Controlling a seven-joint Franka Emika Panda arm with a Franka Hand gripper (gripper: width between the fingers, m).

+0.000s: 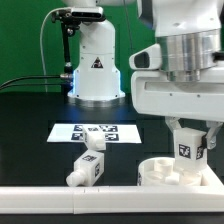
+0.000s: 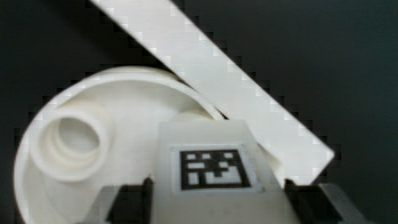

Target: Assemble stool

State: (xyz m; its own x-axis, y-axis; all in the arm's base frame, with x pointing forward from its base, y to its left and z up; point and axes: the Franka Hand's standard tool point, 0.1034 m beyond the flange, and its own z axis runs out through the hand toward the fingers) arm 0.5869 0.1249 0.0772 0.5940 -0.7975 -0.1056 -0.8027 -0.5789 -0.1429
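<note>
My gripper (image 1: 190, 152) is shut on a short white stool leg (image 1: 190, 143) with a black-and-white tag, held upright over the round white seat (image 1: 160, 174) at the exterior view's lower right. In the wrist view the tagged leg (image 2: 214, 150) sits between both dark fingers (image 2: 125, 205), just above the seat (image 2: 107, 95). A round socket (image 2: 75, 140) in the seat lies beside the leg. A loose leg (image 1: 87, 168) lies on the black table to the left, with another tagged white piece (image 1: 92, 144) right behind it.
The marker board (image 1: 95, 130) lies flat mid-table. A white rail (image 1: 60, 196) runs along the table's front edge, and a side rail at its right end crosses the wrist view as a white bar (image 2: 222, 65) close to the seat. The arm's white base (image 1: 97, 65) stands behind.
</note>
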